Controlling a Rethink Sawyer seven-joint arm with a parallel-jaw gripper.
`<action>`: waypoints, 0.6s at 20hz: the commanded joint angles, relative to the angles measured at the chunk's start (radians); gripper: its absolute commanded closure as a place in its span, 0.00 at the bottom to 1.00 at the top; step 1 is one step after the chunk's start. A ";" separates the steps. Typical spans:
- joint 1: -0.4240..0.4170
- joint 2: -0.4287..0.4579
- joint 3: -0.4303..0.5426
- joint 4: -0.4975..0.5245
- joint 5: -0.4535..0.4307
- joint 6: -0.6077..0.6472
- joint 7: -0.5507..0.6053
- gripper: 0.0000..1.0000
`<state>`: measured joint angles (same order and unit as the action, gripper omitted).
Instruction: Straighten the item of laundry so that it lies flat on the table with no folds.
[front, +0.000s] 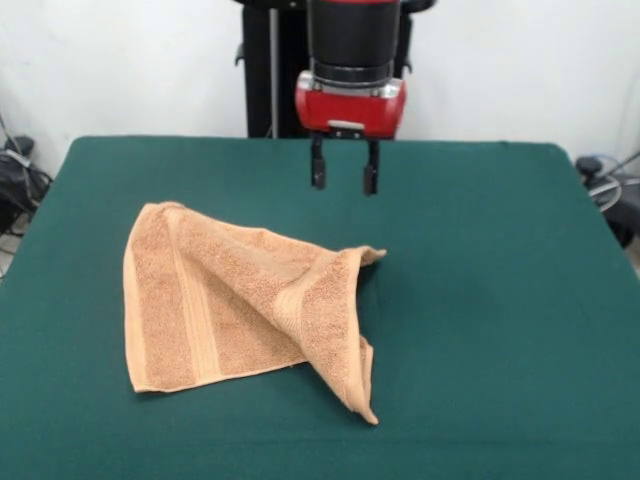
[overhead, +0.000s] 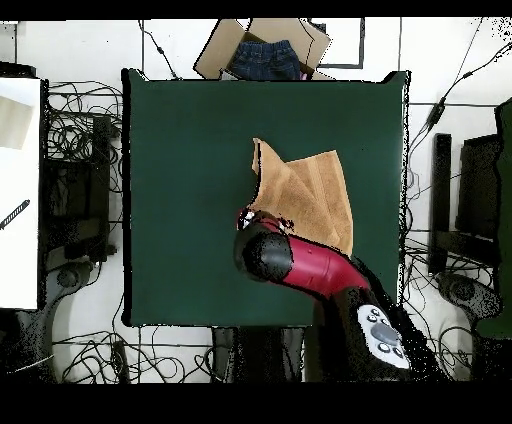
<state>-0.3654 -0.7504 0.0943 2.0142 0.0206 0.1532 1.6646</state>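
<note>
Front view shows the tan towel (front: 235, 300) on the green counter (front: 480, 300), below and nearer the camera than the jaws, one side folded over into a raised ridge, seemingly doubled. Jaws (front: 343, 180) hang parted, holding nothing.

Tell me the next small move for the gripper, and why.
Probably lower the gripper, jaws open and empty, onto the raised corner of the towel just below it. That flap is folded over the towel on the table, so pulling it outward should undo the fold.
</note>
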 joint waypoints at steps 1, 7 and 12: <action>0.046 0.120 -0.074 -0.051 0.075 -0.065 0.259 0.00; -0.017 0.160 -0.022 -0.068 0.059 -0.110 0.210 0.00; -0.070 0.173 0.022 -0.065 0.041 -0.138 0.192 0.00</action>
<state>-0.4020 -0.6244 0.0682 2.0037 0.0416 0.0824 1.6646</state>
